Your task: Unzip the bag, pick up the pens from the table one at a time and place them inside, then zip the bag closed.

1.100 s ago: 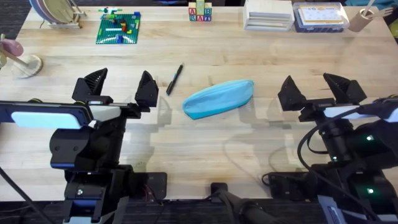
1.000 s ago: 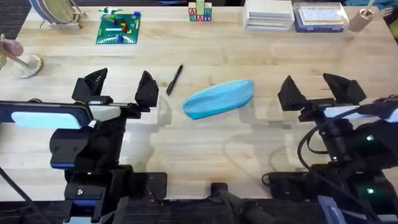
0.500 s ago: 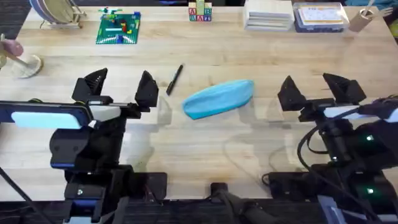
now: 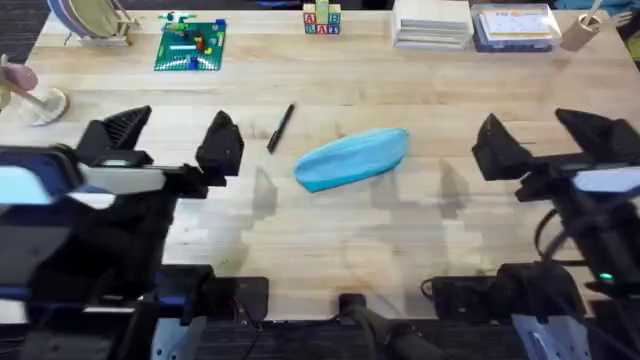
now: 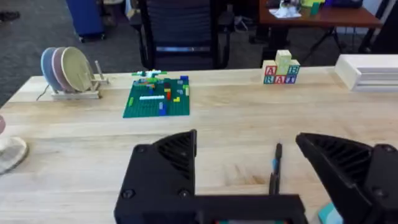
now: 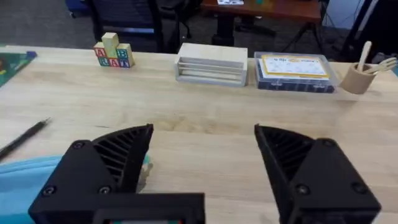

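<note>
Both of your grippers, left gripper (image 4: 168, 137) and right gripper (image 4: 548, 140), hang with fingers spread wide and empty, flanking the bag (image 4: 352, 157) lying zipped on the table (image 4: 330, 235). One black pen (image 4: 280, 127) rests just beside the bag's left end. Pull the zipper without pinning the soft pouch and it may slide, knocking that pen away.

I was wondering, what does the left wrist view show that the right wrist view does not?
The left wrist view alone shows the plate rack and the whole green brick baseplate. The right wrist view alone shows the clear lidded box and the cup of wooden utensils. Both share the alphabet blocks, the black pen, a part of the light-blue bag and the table.
</note>
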`<state>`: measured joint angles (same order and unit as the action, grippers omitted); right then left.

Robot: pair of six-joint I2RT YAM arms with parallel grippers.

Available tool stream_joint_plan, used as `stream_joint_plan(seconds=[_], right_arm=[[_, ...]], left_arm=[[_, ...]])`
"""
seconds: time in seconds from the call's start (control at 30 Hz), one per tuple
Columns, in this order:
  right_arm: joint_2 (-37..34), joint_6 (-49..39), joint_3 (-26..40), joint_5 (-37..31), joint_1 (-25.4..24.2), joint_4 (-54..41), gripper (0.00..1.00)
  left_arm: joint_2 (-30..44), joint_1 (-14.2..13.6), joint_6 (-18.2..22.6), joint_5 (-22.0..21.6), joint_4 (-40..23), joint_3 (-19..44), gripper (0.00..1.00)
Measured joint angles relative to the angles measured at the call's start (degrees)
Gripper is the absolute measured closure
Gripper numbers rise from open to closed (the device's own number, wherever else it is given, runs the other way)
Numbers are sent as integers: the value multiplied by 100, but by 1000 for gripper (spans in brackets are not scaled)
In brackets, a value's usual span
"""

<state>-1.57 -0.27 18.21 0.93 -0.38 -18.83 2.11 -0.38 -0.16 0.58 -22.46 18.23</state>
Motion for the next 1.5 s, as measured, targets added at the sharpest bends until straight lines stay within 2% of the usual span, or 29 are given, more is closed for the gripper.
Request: stream_joint_plan(seconds=[0.13,0.17,0.23,0.27,0.4,0.43,0.53,0.57,0.83,1.0,1.4,1.5], right_arm=[[-414,0,619,0,0,-489,5],[-863,2,1145,1,0,-1004,5],[-1189,2,1494,2,0,-1321,5],[-1762,2,2063,2,0,-1817,5],[-2482,2,2659,15,0,-2381,6],[-3030,2,3011,21,0,-2774,5],[-3535,2,3288,22,0,-3068,5],[-3979,2,3522,22,0,-3309,5],[-4966,278,4020,31,0,-3596,5],[-5226,437,4020,37,0,-3639,4],[-5378,461,4020,39,0,-3665,5],[-5378,462,4020,38,0,-3670,3]], left_arm=[[491,0,-1,0,-572,693,7],[1013,0,1,0,-1140,1310,8],[1375,0,4,0,-1505,1705,8],[1950,0,15,0,-2029,2274,7],[2667,0,17,0,-2578,2882,7],[3208,-2,17,2,-2962,3301,8],[3731,0,17,1,-3292,3681,7],[4238,0,18,0,-3567,4001,7],[5393,0,17,0,-3845,4379,7],[5706,-2,17,0,-3891,4379,8],[5982,0,27,2,-3908,4381,8],[5982,0,300,105,-3863,4381,8]])
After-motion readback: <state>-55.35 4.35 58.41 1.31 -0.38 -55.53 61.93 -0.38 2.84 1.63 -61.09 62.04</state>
